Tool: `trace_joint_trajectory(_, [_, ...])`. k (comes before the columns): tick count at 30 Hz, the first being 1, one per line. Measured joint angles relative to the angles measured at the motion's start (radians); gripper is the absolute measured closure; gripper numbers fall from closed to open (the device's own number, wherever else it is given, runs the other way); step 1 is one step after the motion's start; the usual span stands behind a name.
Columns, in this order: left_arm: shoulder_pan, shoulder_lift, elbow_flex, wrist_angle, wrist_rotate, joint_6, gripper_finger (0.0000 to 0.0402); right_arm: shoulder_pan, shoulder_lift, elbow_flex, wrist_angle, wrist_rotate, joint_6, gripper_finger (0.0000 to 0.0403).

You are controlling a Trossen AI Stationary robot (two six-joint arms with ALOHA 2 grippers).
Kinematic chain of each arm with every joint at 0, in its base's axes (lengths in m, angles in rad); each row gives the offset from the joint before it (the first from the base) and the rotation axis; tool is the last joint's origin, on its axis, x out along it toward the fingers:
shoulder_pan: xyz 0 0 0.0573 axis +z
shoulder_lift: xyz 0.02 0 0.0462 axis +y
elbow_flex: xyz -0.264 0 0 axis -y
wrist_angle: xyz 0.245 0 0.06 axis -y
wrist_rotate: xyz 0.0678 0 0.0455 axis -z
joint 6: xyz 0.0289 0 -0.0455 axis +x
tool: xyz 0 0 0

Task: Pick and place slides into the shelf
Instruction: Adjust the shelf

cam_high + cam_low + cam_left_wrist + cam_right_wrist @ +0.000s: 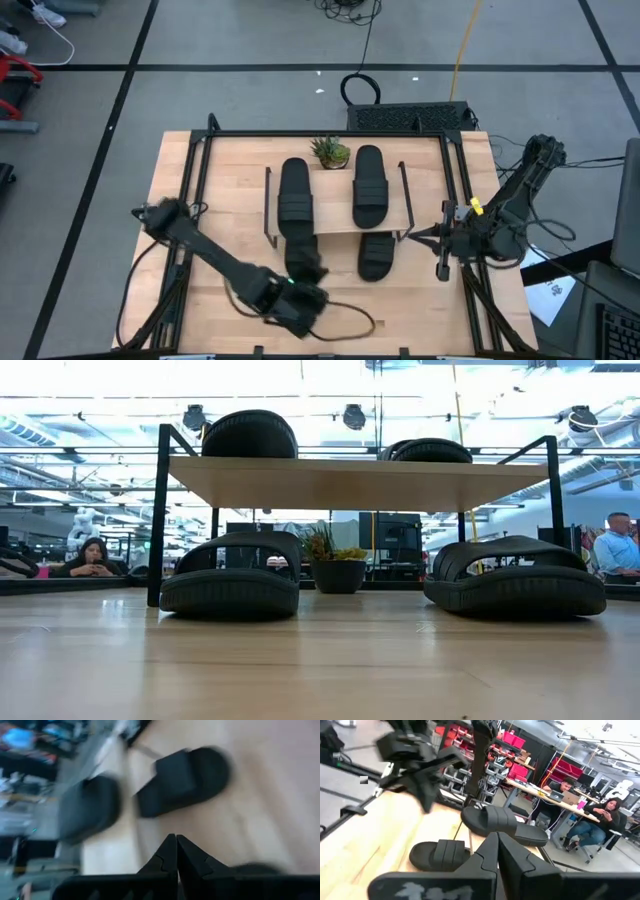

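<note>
Toward the lower left of the high view, the left arm reaches across the wooden table (210, 180) and its left gripper (312, 272) sits at lower centre, just in front of the shelf (335, 205); in its own wrist view the two dark fingers (167, 857) are pressed together with nothing between them. Just beside that gripper, a black slide (298, 252) lies under the shelf's left half with its near end poking out from beneath the plank, and directly above it another slide (295, 190) rests on the plank top. At centre, against the shelf's far edge, stands a small potted plant (330, 152), which the low view shows on the table behind the shelf, between the two lower sandals. Right of the plant, a third slide (368, 185) lies on the plank, and a fourth slide (377, 254) sits on the table below it, half out from under the front edge. At the right side of the table, the right gripper (442, 268) hangs beside the shelf's black metal frame, well apart from the sandals, its fingers (492, 852) clenched on nothing. Seen across the room in the low view, one person (92, 557) sits at the far left and another (617, 550) at the far right.
</note>
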Motion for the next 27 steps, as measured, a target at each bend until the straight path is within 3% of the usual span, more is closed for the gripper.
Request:
trace_joint_trajectory(4, [0.0, -0.217, -0.27, 0.146, -0.065, -0.02, 0.0402, -0.002, -0.113, 0.001, -0.088, 0.022, 0.03, 0.0403])
trace_joint_trajectory(8, [0.02, -0.463, -0.603, 0.489, -0.061, 0.088, 0.0402, -0.003, -0.229, 0.001, -0.161, 0.019, 0.052, 0.0403])
trace_joint_trajectory(13, [0.094, -0.759, -0.911, 0.832, 0.033, 0.207, 0.0402, -0.003, -0.339, 0.001, -0.228, -0.072, 0.082, 0.0403])
trace_joint_trajectory(17, [0.142, -0.981, -1.046, 0.863, 0.096, 0.162, 0.0401, -0.002, -0.385, 0.001, -0.376, -0.111, 0.201, 0.0403])
trace_joint_trajectory(22, [0.155, -1.187, -1.152, 0.762, 0.134, 0.027, 0.0399, -0.003, -0.398, 0.001, -0.583, -0.061, 0.404, 0.0395])
trace_joint_trajectory(27, [0.155, -1.29, -1.236, 0.701, 0.23, -0.091, 0.0375, -0.002, -0.389, 0.001, -0.798, -0.086, 0.648, 0.0335])
